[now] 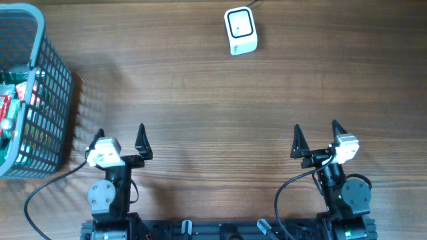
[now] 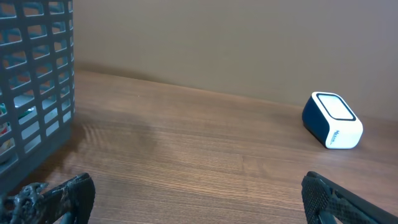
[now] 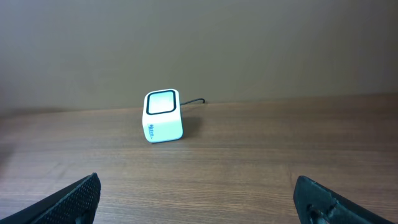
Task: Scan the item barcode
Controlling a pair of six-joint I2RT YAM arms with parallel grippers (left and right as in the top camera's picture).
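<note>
far side of the wooden table (image 1: 200,87), a little right of centre: white barcode scanner (image 1: 240,31), dark-framed window facing up. stands alone on bare wood, with a dark cable (image 1: 251,4) leaving its far side.

at the left edge: grey-blue mesh basket (image 1: 50,107), partly cut off by the frame. holds packaged items (image 1: 15,93) in red, green and white, seen through the open top and the bars; cannot tell what kind, nor where any barcode lies.

near edge, left: left gripper (image 1: 120,131), spread wide, pinching nothing. sits just right of the basket, apart from it, pointing toward the far side.

near edge, right: right gripper (image 1: 316,125), likewise spread wide with nothing between. points toward the far side too.

from the left wrist: basket wall at left, scanner far off to the right. from the right wrist: scanner ahead, left of centre, beyond the two dark fingertips (image 3: 74,196). lies well apart from both grippers.
</note>
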